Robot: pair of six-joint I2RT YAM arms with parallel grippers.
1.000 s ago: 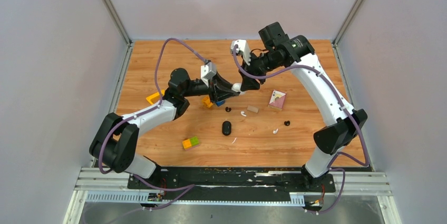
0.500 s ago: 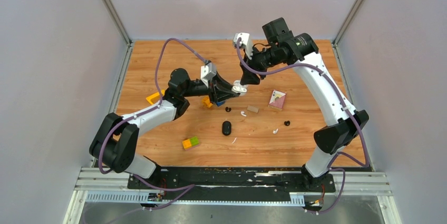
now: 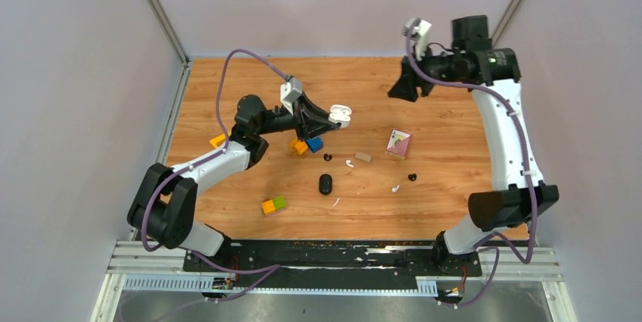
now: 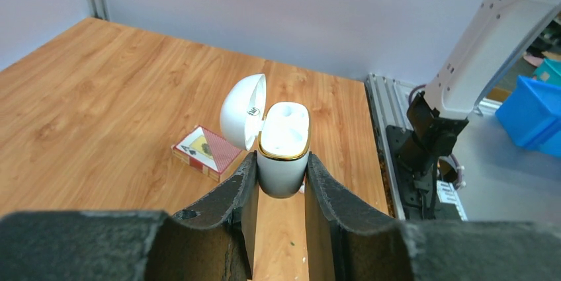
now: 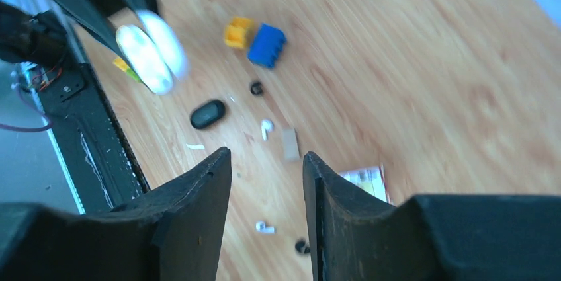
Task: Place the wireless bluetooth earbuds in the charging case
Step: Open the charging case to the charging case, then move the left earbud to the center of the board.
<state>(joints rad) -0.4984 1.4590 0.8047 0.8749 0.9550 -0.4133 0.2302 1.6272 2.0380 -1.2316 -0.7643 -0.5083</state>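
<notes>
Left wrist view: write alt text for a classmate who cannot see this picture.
The left gripper clamps a white charging case, lid hinged open and seemingly empty, above a wooden table. A red card box lies on the table behind it.

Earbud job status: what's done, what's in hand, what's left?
Done: white charging case is lifted with its lid open. In hand: the left jaws clamp that case; the right jaws are open, empty, raised. Left: its wells look empty; two white earbuds and two black earbuds lie on the table.
</notes>
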